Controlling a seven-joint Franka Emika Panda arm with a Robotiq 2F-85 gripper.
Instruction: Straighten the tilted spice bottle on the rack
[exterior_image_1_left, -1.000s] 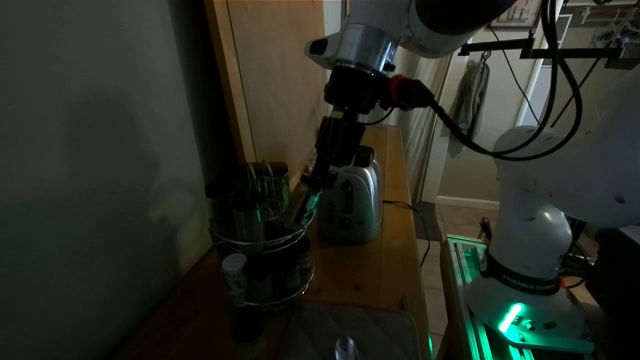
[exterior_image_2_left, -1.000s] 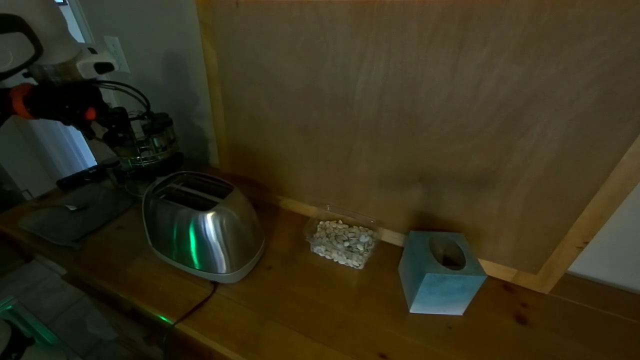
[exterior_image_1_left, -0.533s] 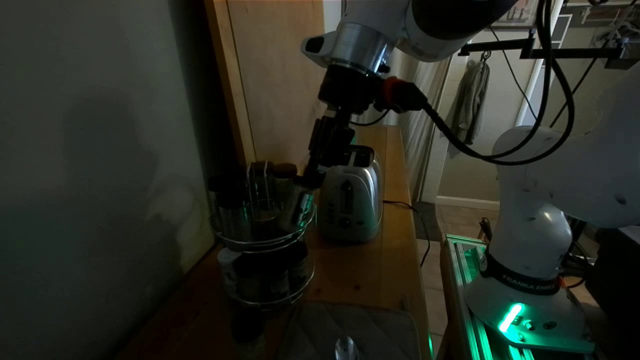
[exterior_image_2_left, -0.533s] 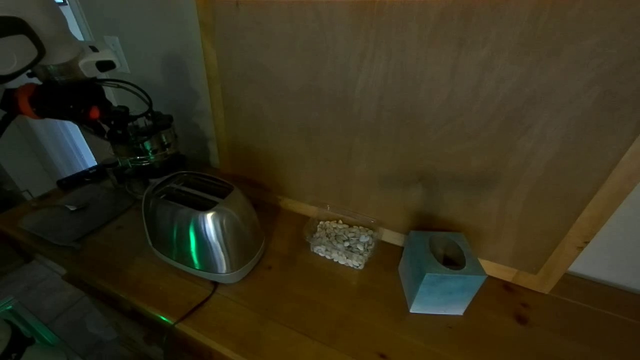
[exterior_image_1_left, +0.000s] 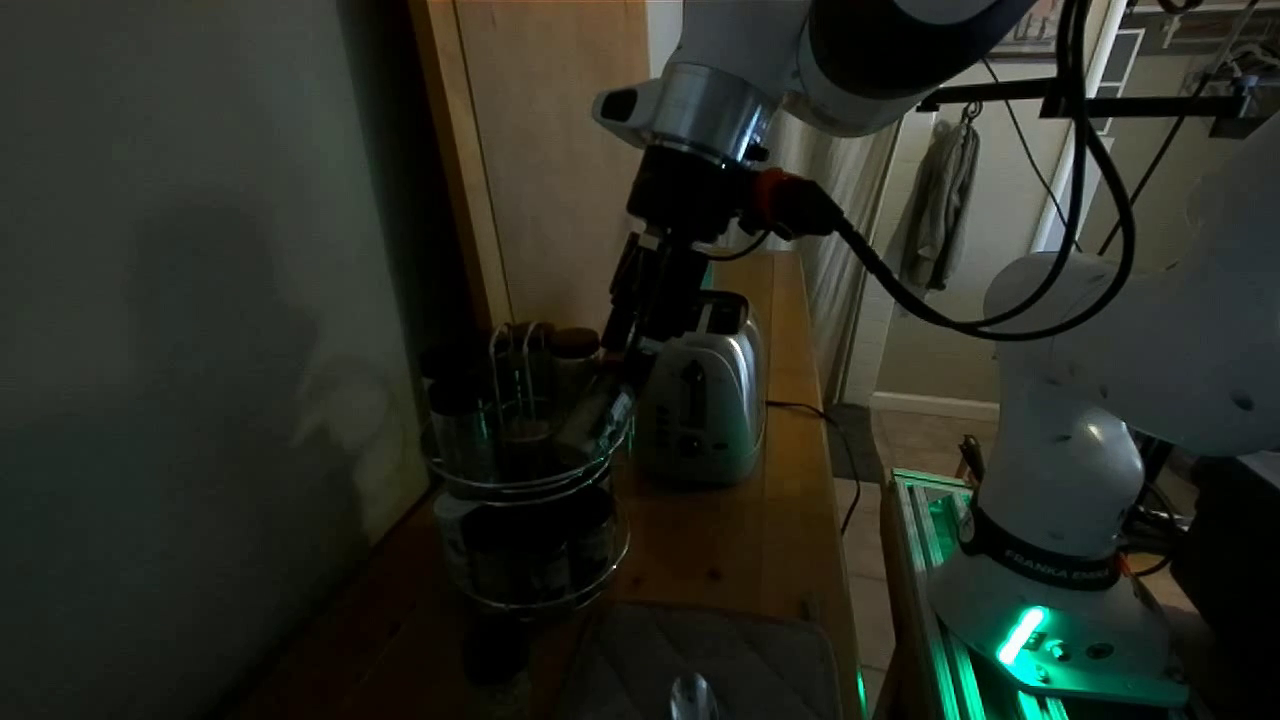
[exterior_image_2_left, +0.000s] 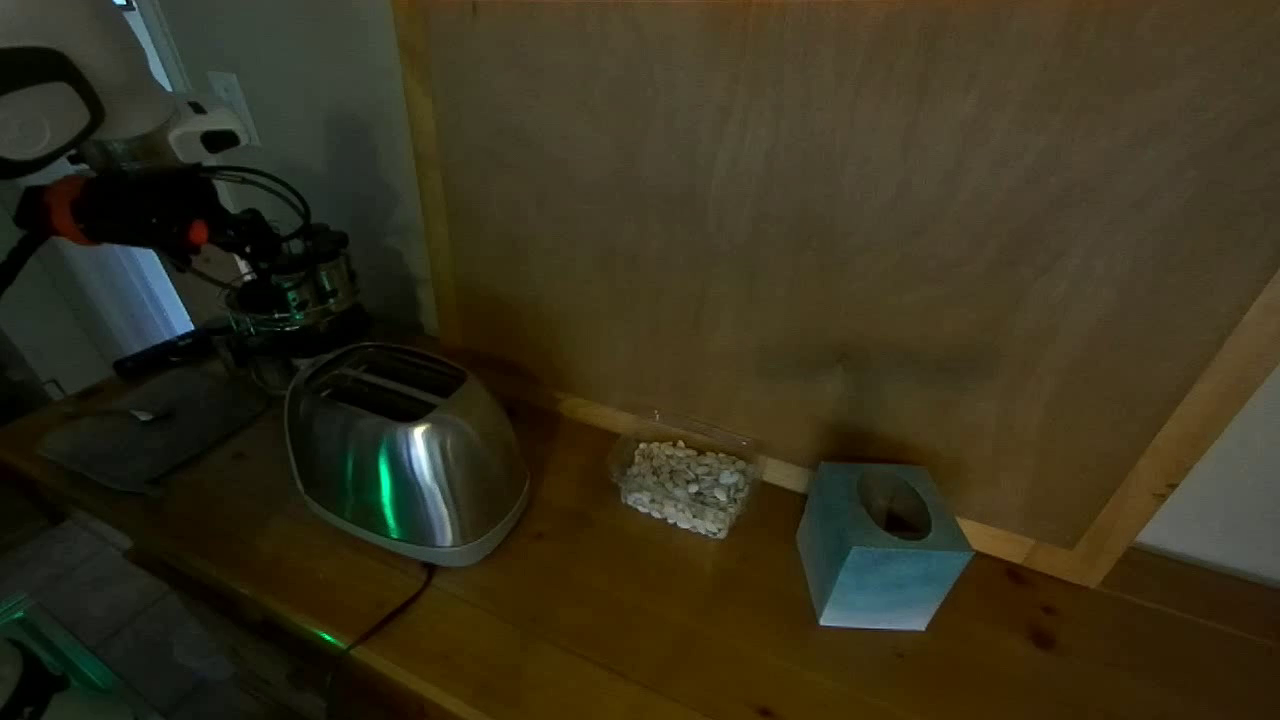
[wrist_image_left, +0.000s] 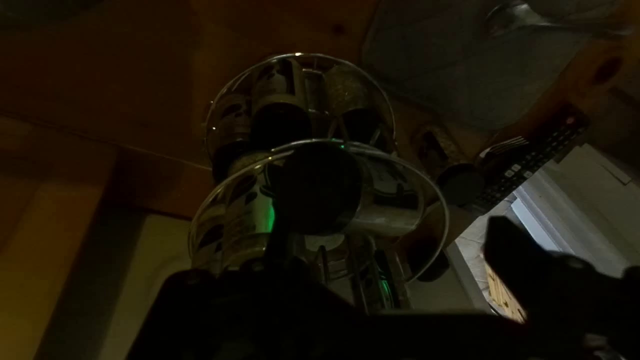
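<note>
The rack is a two-tier round wire carousel with several dark-capped jars; it also shows in an exterior view and in the wrist view. The tilted spice bottle leans outward on the upper tier, cap toward my gripper. In the wrist view the bottle lies slanted, its dark cap facing the camera. My gripper is at the bottle's cap end. In the wrist view my gripper is open, one finger overlapping the cap, the other well apart. Contact is too dark to tell.
The steel toaster stands close beside the rack. A wall is on the rack's far side. A loose jar, a remote and a mat with a spoon lie near the rack's base.
My gripper has moved left in the exterior view that shows the rack closely. The rack has turned a little, its jars shifting. The bottle leans slightly more outward.
</note>
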